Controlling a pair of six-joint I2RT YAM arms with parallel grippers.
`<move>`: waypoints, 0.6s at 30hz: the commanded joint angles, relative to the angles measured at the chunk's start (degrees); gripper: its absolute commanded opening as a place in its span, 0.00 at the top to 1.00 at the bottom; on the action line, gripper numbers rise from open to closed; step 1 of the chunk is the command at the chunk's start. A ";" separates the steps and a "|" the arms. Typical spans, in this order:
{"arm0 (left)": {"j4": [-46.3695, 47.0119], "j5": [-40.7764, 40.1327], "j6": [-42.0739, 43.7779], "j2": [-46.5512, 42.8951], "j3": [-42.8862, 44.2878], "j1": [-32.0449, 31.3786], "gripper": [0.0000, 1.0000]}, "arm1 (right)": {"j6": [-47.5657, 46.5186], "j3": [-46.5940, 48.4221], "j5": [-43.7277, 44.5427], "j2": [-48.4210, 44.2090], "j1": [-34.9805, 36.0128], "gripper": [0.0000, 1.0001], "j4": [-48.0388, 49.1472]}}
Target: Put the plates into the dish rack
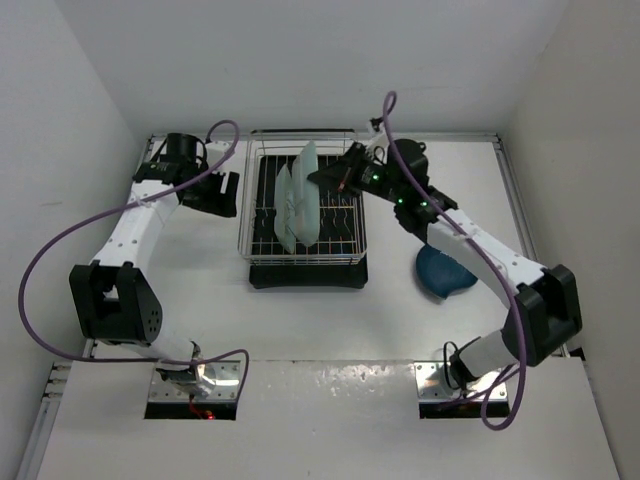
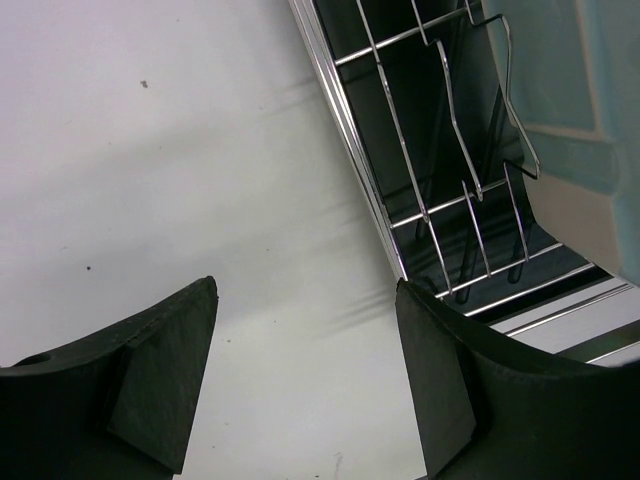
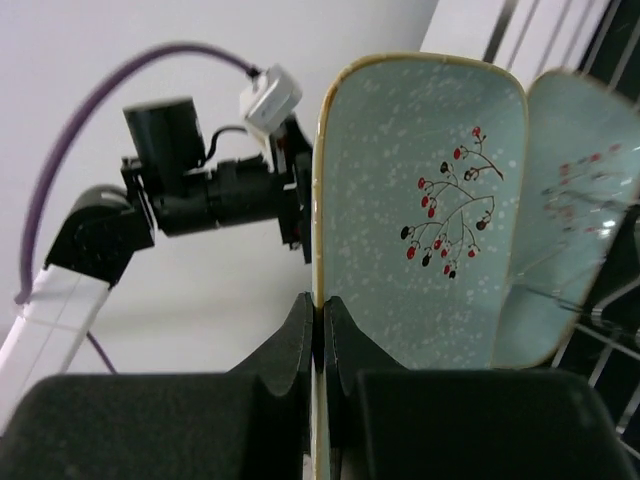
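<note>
Bench [image 1: 200, 260]: white, matte, walled on three sides by white panels.

Left wrist view shows a few small dark specks [image 2: 145, 84] on the surface.

A pale rail [image 1: 515, 200] runs along the right edge.

Directly on the bench:
- Dish rack [image 1: 300, 260], far centre, square to the bench edges. It rests on its black tray base [image 1: 305, 277], which sits flat on the surface. Bare bench lies to the left, right and front of it.
- Dark blue plate [image 1: 443, 272], lying flat to the right of the rack near its front corner, not touching it. The plate's far edge is hidden from the top view.
- Two metal mounting plates at the near edge, left [image 1: 225, 375] and right [image 1: 432, 378].
</note>
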 commanded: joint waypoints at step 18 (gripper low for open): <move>0.51 0.70 -0.13 -2.71 -0.73 1.26 0.24 | -0.51 6.18 6.24 7.08 3.41 1.00 6.22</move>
